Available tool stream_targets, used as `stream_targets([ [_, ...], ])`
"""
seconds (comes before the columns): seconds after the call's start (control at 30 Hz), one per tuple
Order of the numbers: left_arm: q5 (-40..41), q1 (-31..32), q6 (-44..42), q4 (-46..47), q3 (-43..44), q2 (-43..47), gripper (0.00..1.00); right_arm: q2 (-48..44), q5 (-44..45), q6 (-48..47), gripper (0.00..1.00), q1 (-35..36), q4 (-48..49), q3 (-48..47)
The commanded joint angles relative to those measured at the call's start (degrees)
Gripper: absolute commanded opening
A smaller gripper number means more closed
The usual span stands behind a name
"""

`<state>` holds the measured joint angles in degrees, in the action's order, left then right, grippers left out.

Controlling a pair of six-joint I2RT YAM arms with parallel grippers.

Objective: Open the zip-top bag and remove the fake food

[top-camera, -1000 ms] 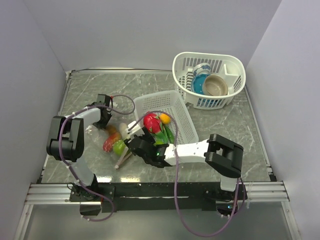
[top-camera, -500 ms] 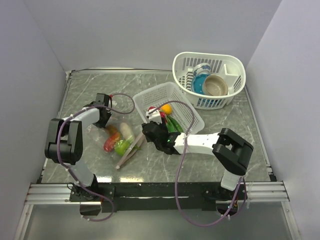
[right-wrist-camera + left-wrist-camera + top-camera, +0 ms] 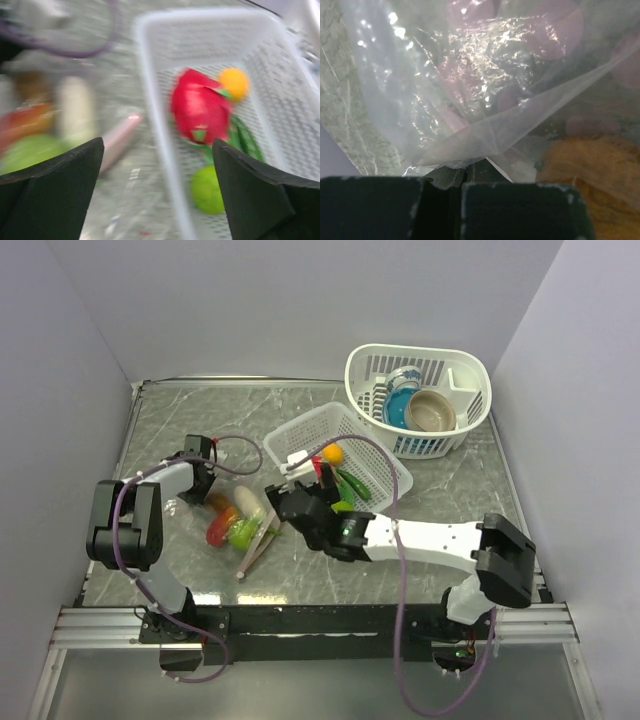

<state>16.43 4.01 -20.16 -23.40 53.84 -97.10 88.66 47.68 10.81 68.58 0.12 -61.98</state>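
Top external view: left gripper [image 3: 203,478] is pinching the far end of the zip-top bag [image 3: 222,502], jaws clamped on a fold of film. I'm guessing it's anchoring the bag so the pink zip strip [image 3: 257,548] is facing the other arm. Fake food [image 3: 230,528] is sitting partly in the bag, partly in the flat white basket [image 3: 305,437]. Right gripper [image 3: 282,502] is hovering between them, spread wide and empty, looking ready for a grab.

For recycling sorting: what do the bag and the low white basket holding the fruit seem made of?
Zip-top bag: thin clear plastic film, glossy; it crinkles, glints, and shows colours through. Low white basket: probably rigid moulded plastic, satin finish, with perforated grid walls.
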Motion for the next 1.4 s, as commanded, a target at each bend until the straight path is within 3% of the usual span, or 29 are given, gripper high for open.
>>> stream_targets([
  [0.0, -1.22, -1.11, -1.02, 1.95, -1.46, 1.74, 0.01, -2.62, -5.56, -4.57, 0.89, 4.37, 9.53, 4.83],
  [0.17, -1.57, -1.2, -0.76, 1.78, -0.94, 1.39, 0.01, 4.21, -10.32, -2.64, 0.71, 5.25, 12.88, 7.48],
  [0.63, -2.36, -1.11, 0.3, 0.37, 1.35, 0.51, 0.01, 17.42, -18.05, -4.31, 0.69, 4.81, 17.81, 0.63],
  [0.77, -2.36, -1.11, 0.3, 0.11, 1.53, 0.25, 0.01, 19.87, -19.99, -4.39, 0.75, 4.55, 18.69, -1.47],
  [0.83, -2.62, -1.11, 0.39, -0.16, 1.97, 0.24, 0.01, 20.49, -21.48, -4.39, 0.95, 4.11, 19.04, -2.09],
  [0.87, -2.71, -1.02, 0.39, -0.24, 2.05, 0.24, 0.01, 20.41, -24.01, -4.48, 1.0, 4.02, 19.82, -2.27],
  [1.2, -3.15, -0.76, 1.09, -0.95, 3.02, -0.55, 0.01, 20.94, -39.75, -6.76, 1.0, 3.76, 23.87, -5.08],
  [1.37, -3.07, 1.17, 2.76, -1.47, 2.15, -0.81, 0.01, 23.83, -41.35, -6.59, 1.0, 3.76, 20.8, -10.62],
])
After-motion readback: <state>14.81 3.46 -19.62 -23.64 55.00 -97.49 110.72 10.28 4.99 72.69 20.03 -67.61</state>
